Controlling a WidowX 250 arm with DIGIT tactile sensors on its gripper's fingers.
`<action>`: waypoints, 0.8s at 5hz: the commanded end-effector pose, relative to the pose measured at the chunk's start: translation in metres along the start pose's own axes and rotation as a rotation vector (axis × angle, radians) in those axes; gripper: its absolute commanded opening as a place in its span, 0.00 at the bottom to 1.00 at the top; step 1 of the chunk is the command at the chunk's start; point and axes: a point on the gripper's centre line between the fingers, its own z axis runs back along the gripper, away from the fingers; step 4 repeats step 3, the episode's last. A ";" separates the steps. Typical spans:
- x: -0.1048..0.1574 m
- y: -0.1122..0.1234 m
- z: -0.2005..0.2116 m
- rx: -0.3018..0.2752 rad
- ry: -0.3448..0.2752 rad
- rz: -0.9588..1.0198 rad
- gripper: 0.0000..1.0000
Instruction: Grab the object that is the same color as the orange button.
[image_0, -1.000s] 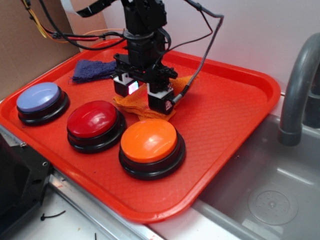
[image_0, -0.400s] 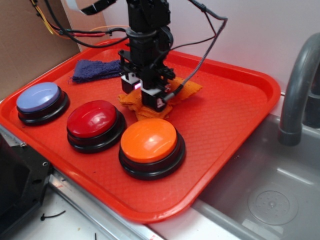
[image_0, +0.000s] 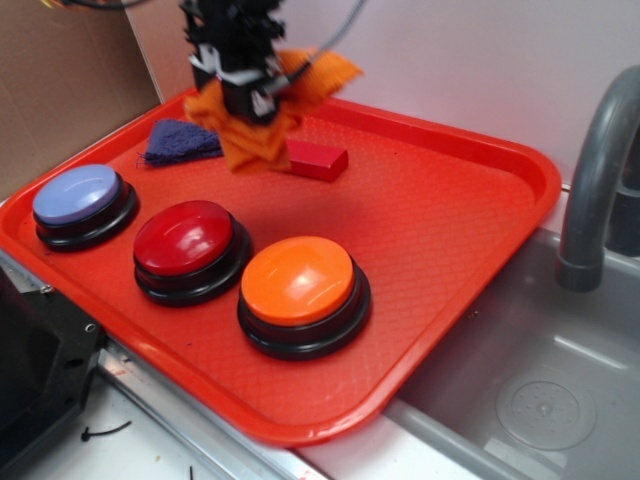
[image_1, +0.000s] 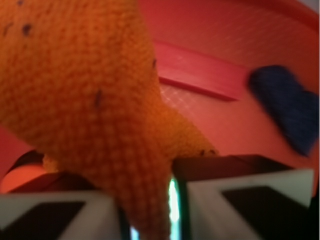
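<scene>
Three dome buttons sit along the near edge of the red tray (image_0: 470, 230): pale blue-topped button (image_0: 80, 200), red-topped button (image_0: 188, 245), orange button (image_0: 300, 290). Gripper (image_0: 245, 85) is up at the far left of the tray, well above its floor, jaws pinched tight on the orange cloth (image_0: 255, 130). Wrist view confirms it: the cloth (image_1: 95, 100) fills most of the frame and necks down into the narrow slot between the two white finger pads (image_1: 240, 200).

Cloth hangs clear of the tray, one corner flaring out to the right of the gripper in the exterior view, the rest drooping below the fingers. Colour matches the orange button's top.

Progress, as judged: the grab looks done, with the right object picked and lifted. Nothing obvious remains except holding it securely; the grip is on a bunched fold, so a slip is possible if the weave pulls loose.

Clearances:
- small red block (image_0: 315, 160) lies on the tray just below and right of the hanging cloth; cannot tell if the lowest fold touches it.
- dark blue cloth (image_0: 180, 142) lies just left of the gripper, on the tray floor.
- raised tray rim and wall are close behind.
- grey faucet (image_0: 595, 180) and sink (image_0: 520, 390) lie off to the right, well apart.
- open tray floor to the right and centre.
</scene>
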 end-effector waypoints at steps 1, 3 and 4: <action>-0.026 0.015 0.088 -0.103 -0.179 0.023 0.00; -0.008 0.021 0.078 -0.031 0.015 -0.019 0.00; -0.008 0.021 0.078 -0.031 0.015 -0.019 0.00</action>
